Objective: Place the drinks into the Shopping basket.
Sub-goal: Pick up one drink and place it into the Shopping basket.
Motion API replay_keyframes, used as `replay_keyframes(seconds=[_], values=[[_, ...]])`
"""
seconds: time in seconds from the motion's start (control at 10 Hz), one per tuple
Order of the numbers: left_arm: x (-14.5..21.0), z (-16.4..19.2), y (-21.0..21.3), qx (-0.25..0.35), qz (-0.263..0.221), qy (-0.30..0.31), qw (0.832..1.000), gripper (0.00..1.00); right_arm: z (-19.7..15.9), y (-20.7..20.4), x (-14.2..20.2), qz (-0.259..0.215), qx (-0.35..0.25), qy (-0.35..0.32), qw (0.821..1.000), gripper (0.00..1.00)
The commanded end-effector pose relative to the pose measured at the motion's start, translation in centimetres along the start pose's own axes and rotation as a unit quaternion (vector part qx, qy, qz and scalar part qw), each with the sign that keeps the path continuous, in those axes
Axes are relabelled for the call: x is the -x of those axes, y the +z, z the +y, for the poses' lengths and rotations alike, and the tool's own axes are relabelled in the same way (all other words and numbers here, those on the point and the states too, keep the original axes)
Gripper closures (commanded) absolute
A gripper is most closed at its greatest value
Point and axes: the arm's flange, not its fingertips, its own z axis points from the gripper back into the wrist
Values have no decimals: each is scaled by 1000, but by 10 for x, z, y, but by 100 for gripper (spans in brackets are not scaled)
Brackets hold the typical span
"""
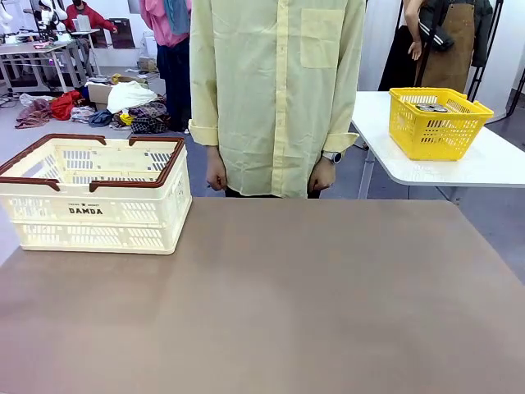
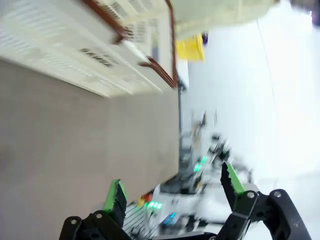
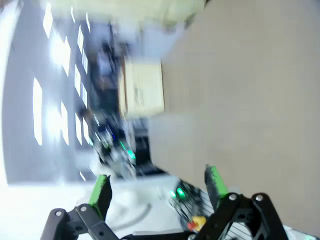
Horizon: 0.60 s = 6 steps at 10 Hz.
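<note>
You're at the start: left gripper (image 2: pixel 173 186) and right gripper (image 3: pixel 157 182) stand fingers apart, empty; Shopping basket (image 1: pixel 49 222) sits far left; locate the drinks next

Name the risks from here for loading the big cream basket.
The Shopping basket sits at the far left corner of the table; a bump from the left hand might shove it off. The person's hands hang by the far edge, so a reach across could strike them. The yellow basket might be mistaken for the target.

Left hand (image 2: pixel 171 176) black, green pads (image 2: pixel 114 196); person's shirt (image 1: pixel 275 90) pale yellow.
</note>
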Motion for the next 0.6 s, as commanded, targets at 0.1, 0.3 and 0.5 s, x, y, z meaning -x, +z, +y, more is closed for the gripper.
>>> replay_keyframes(seconds=[0.1,0.3,0.5], values=[[0,0,0,0,0,0,1000,0,-27,-27,-27,-117,-11,-13,993,0],[0,0,0,0,0,0,1000,0,-26,11,-8,-56,-22,-41,997,0],[0,0,0,0,0,0,1000,0,-26,11,-8,-56,-22,-41,997,0]])
